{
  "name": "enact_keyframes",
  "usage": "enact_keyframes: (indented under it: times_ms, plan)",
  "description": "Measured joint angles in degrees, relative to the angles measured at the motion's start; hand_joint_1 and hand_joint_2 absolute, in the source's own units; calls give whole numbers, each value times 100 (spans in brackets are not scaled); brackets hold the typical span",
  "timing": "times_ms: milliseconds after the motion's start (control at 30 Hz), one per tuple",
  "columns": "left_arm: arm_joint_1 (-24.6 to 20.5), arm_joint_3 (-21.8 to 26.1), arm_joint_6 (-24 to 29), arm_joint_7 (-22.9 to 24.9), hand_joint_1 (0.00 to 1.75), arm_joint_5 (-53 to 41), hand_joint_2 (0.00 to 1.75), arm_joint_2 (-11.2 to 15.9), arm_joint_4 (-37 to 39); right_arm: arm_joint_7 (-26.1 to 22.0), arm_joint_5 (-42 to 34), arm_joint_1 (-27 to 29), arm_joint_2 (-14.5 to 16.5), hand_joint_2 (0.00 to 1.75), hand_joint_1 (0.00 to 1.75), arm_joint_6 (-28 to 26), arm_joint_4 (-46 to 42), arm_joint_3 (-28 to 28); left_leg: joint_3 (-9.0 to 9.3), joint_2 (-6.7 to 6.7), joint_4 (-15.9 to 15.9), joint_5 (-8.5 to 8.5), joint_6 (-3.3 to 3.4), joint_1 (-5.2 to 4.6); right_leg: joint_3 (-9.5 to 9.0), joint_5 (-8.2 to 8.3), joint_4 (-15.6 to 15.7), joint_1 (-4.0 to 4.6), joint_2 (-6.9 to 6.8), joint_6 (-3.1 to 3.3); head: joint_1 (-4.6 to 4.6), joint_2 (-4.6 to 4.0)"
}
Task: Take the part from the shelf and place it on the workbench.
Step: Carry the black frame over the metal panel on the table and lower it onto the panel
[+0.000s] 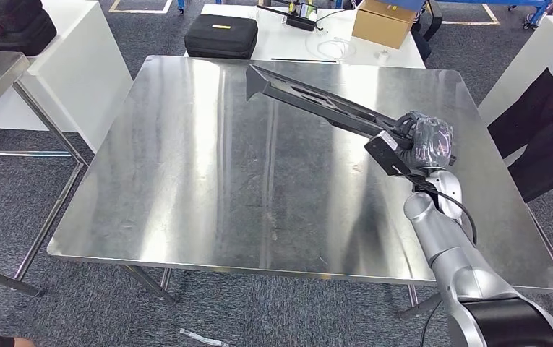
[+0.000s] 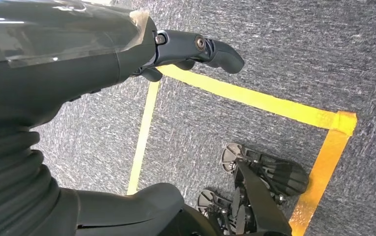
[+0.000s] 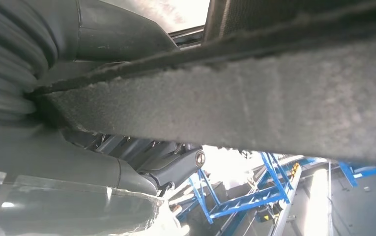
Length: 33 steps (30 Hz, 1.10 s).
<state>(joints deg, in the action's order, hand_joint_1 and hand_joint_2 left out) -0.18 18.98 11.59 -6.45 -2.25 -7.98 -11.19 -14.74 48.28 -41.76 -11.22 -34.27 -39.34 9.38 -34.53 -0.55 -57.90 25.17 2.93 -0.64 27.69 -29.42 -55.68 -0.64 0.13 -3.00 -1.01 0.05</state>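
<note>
Gripping the long dark part (image 1: 316, 101) at its near end, right hand (image 1: 423, 141) holds it tilted above the steel workbench (image 1: 208, 181), so pickup looks done, set-down left; left hand (image 2: 195, 49) hangs over carpet, fingers loosely apart, holding nothing.

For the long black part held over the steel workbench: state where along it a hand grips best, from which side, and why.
Grip the long black part at its narrow near end, coming from the robot's right, as the right hand does. That end is slim enough for fingers to wrap; the far end widens into a bulky bracket. Holding one end may let it tilt, though.
</note>
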Motion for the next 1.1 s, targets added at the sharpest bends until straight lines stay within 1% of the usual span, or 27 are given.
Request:
enact_keyframes:
  times_ms: [167,367,433,500,567,600,633,667,700,733,767,800,833,867,900,933,967,1000,1033,1067,1100]
  plan:
    - [0,22,2,-8,0,0,175,0,0,-1,0,-67,64,175,173,0,83,1,-1,0,-3,1,0,-2,0,1,2,-2,0,-1,0,0]
    - [0,27,21,-34,0,0,175,6,0,-3,56,-87,122,175,173,3,155,2,-7,-2,-17,11,12,-32,1,3,7,-24,0,-5,0,0]
    - [0,31,31,-49,0,1,175,10,0,-4,77,-99,141,175,173,6,184,2,-10,-2,-22,20,28,-45,3,3,9,-39,0,-8,-1,0]
    - [0,35,36,-70,0,2,175,16,0,-11,83,-124,153,175,173,9,207,2,-12,-1,-19,30,52,-58,2,2,25,-50,0,-30,-1,0]
    - [-2,39,36,-104,0,2,175,17,0,-36,75,-164,149,175,173,11,220,4,36,4,53,13,90,-31,28,-27,-4,-49,-1,-62,-1,1]
    - [-4,42,36,-121,0,2,175,18,0,-54,64,-191,140,175,173,11,226,8,65,8,94,1,110,-7,94,-80,-129,-45,-4,-61,4,0]
    - [-9,45,36,-133,0,2,175,18,0,-72,51,-220,129,175,173,11,238,13,94,11,129,-8,125,16,235,-171,-383,-40,-5,-52,10,0]
    - [-14,49,36,-141,0,2,175,16,0,-87,37,-244,116,175,173,11,254,19,105,12,139,-6,134,26,435,-277,-743,-41,-8,-37,15,0]
    - [-20,53,35,-146,0,2,175,15,0,-97,23,-262,107,175,173,11,279,23,107,12,138,0,138,30,693,-380,-1158,-36,-8,-31,20,0]
    - [-23,57,34,-148,0,2,175,13,0,-103,14,-266,97,175,173,11,310,28,112,10,136,10,136,32,929,-431,-1492,-41,-8,-42,20,0]
    - [-21,62,34,-149,0,2,175,11,0,-107,6,-261,90,175,173,11,341,32,124,5,132,24,126,39,1081,-394,-1635,-54,-8,-78,20,0]
    - [-17,68,34,-150,0,2,175,11,0,-110,0,-254,85,175,173,11,371,37,141,1,126,44,107,51,1131,-274,-1567,-72,-10,-133,20,0]
    - [-14,75,34,-150,0,2,175,9,0,-114,-2,-250,80,175,173,11,393,42,163,-5,114,69,76,69,1069,-76,-1283,-96,-12,-203,19,0]
    - [-11,84,34,-151,0,2,175,10,0,-117,-5,-251,77,175,173,11,409,48,179,-11,93,104,34,84,947,148,-881,-127,-19,-276,21,0]
    - [-13,93,35,-152,0,2,175,13,0,-120,-8,-260,75,175,173,11,425,55,184,-17,61,145,-14,88,818,313,-542,-137,-16,-306,21,0]
    - [-16,103,36,-153,0,2,175,15,0,-123,-11,-268,74,175,173,11,438,60,182,-21,34,180,-56,84,726,416,-306,-142,-12,-291,20,-1]
    - [-18,111,39,-155,0,6,175,18,0,-126,-14,-273,74,175,173,11,454,64,176,-24,15,206,-88,76,683,447,-202,-135,-6,-240,19,0]
    - [-17,118,42,-157,0,10,175,19,0,-132,-15,-276,75,175,173,11,473,66,172,-25,8,219,-105,72,675,430,-210,-115,7,-166,17,0]
    - [-14,122,45,-160,0,14,175,17,0,-140,-15,-275,76,175,173,11,486,66,174,-23,7,231,-118,81,677,419,-221,-124,12,-103,15,0]
    - [-12,125,48,-163,0,19,175,17,0,-147,-14,-275,77,175,173,10,498,67,159,-15,-26,259,-136,93,666,405,-228,-131,16,-57,15,0]
    - [-11,127,49,-167,0,19,175,17,0,-155,-14,-280,78,175,173,10,506,67,107,-5,-137,320,-160,103,645,388,-230,-140,19,-17,14,-1]
